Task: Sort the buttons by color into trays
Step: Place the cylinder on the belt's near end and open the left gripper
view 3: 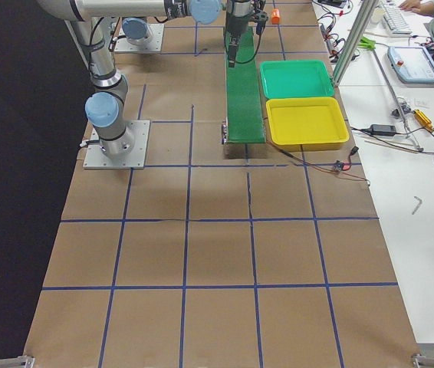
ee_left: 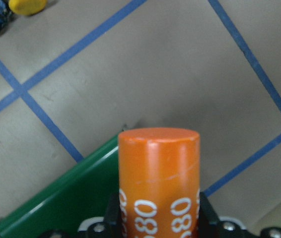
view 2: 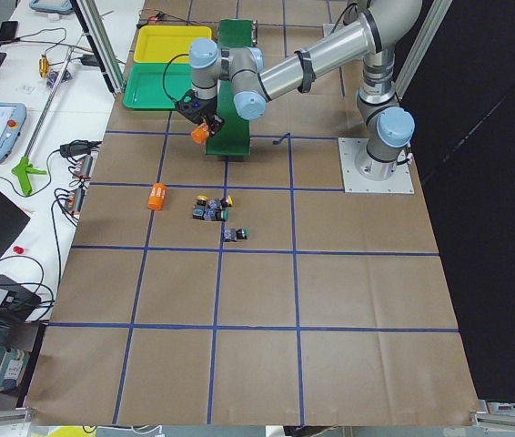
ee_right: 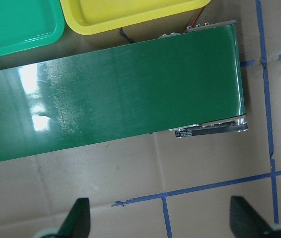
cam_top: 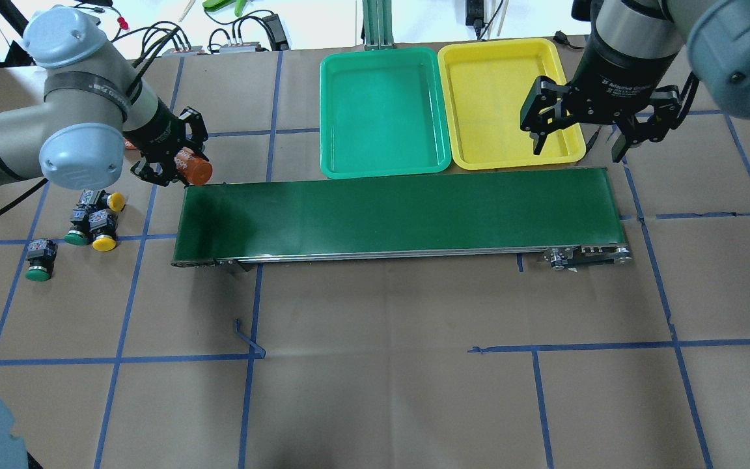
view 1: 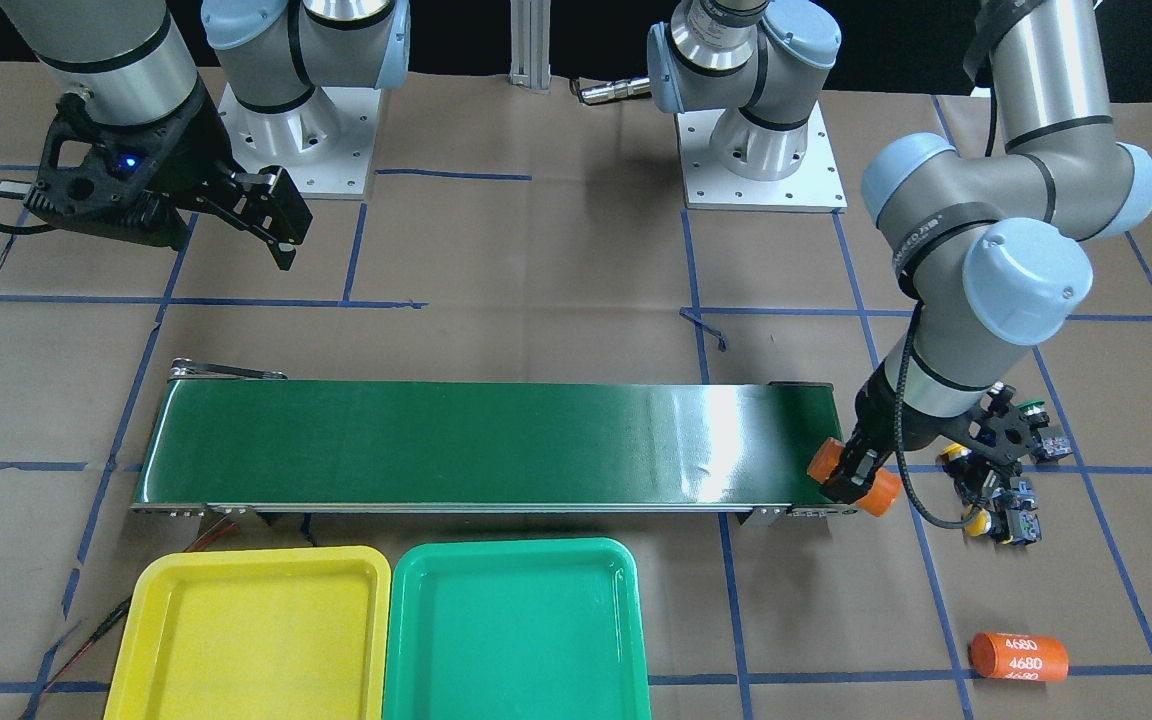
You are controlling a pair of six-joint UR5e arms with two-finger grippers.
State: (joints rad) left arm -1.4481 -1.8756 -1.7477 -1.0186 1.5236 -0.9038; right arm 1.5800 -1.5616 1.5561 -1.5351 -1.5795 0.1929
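Four buttons [cam_top: 103,225] lie on the paper-covered surface [cam_top: 381,358] beside the left arm: two yellow-capped and two green-capped, three bunched together and one green one a little apart. None is in the yellow tray [cam_top: 505,98] or the green tray [cam_top: 381,111], which sit side by side along the conveyor belt [cam_top: 401,212], on the side away from the robot. The left claw [view 1: 851,478] is pinching an orange cylinder printed "4680" [ee_left: 159,178] across its middle, just by the corner of the belt end nearest the buttons. A second such cylinder [view 1: 1018,657] lies loose on the surface. The right claw [cam_top: 577,151] hangs spread wide, holding nothing, above the belt's other end by the yellow tray.

Sorting proper looks not yet begun — the left arm is occupied with something that belongs in neither tray. The next move likely calls for that claw to release the cylinder on the conveyor belt, then come down on one button, gripping its black body without knocking the bunched neighbours.
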